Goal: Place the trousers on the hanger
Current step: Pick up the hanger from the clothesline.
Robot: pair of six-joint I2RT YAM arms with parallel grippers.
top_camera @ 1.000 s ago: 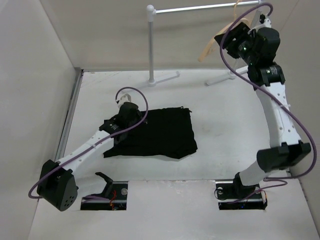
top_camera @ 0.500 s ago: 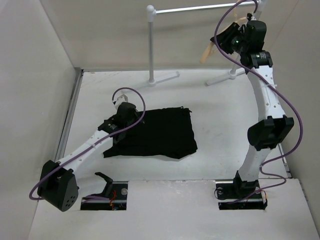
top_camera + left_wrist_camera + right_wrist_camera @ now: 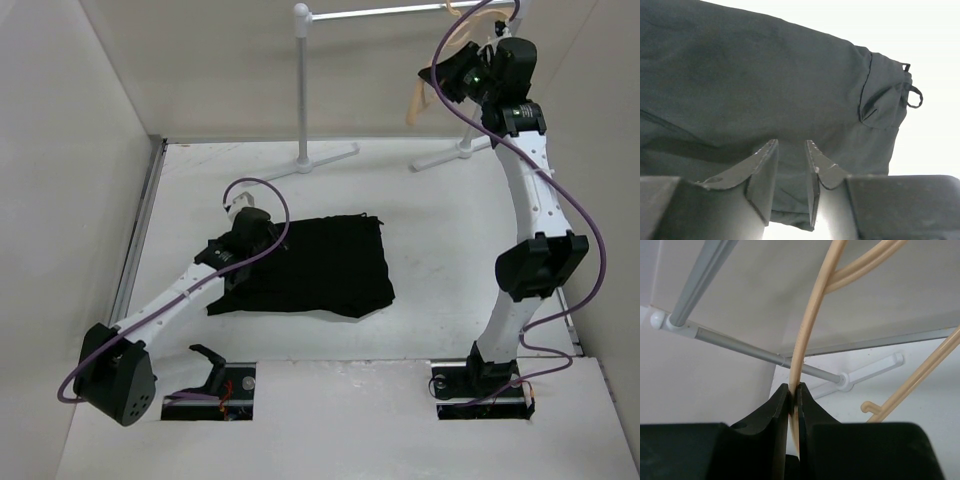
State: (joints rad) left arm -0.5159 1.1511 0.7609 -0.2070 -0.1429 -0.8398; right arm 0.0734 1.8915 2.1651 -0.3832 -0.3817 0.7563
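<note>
The black trousers (image 3: 320, 265) lie folded flat on the table's middle; in the left wrist view the trousers (image 3: 765, 85) fill most of the frame, drawstring loop at the right. My left gripper (image 3: 248, 248) sits low over their left edge. The left gripper (image 3: 790, 142) has its jaws a narrow gap apart, cloth showing beneath them and nothing pinched. The tan hanger (image 3: 415, 100) hangs by the rail at the back right. My right gripper (image 3: 440, 78) is raised to it; the right gripper (image 3: 793, 386) is shut on a thin arm of the hanger (image 3: 807, 325).
A silver rail (image 3: 390, 14) runs across the back on a white post (image 3: 302, 90) with white feet (image 3: 330, 158); the rail (image 3: 740, 344) passes just behind the held hanger. Walls close in at the left and back.
My right gripper has shut on the hanger's arm, and the right arm has straightened up toward the rail. My left jaws have parted slightly over the trousers.
</note>
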